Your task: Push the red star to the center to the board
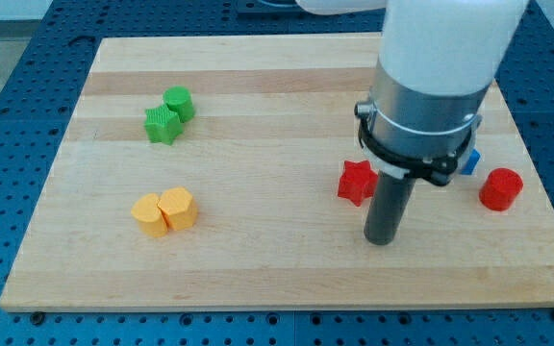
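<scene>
Resting my tip [381,240] beside red star [356,182] | red cylinder [500,188] right | no gripper visible

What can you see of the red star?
The red star is a small, chunky block, plastic-looking, lying flat on the wooden board, right of the middle. Its right points are hidden behind my rod. My tip sits just below and right of it; whether the rod touches it is unclear. No other block touches it.
</scene>
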Robot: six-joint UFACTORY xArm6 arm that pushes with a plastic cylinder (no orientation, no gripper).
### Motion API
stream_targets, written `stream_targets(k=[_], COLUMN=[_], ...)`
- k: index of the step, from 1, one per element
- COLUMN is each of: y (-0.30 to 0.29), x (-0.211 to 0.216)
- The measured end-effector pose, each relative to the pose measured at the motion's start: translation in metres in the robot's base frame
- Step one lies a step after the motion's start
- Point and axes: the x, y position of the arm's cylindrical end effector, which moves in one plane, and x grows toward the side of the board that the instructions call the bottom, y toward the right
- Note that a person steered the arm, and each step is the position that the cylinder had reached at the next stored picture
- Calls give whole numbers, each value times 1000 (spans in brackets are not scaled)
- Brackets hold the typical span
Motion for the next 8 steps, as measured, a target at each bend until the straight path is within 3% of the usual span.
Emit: stream_targets(k=[3, 8], y=[-5, -97], x=[-78, -116])
